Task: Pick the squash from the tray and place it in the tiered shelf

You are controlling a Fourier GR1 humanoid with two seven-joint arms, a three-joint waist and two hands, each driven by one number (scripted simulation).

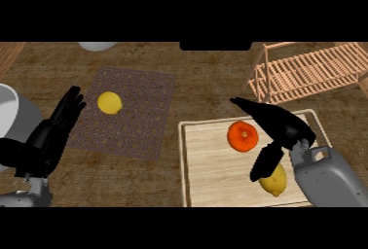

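Note:
A yellow squash [274,181] lies near the front of the wooden tray [205,165] at the lower right. An orange-red round fruit [243,136] sits on the same tray, farther back. My right hand [284,126] hovers over the tray, open, with its fingers stretched up and to the left past the orange fruit. Its thumb [265,164] points down and ends just beside the squash's upper left; I cannot tell whether they touch. The wooden tiered shelf [309,73] stands behind the tray at the upper right. My left hand [54,131] rests open at the left, fingers up.
A brown mat [137,131] lies left of the tray with a yellow lemon [109,102] on it. A white rounded vessel [10,121] sits at the left edge, partly behind my left hand. Another white object [97,46] shows at the top edge.

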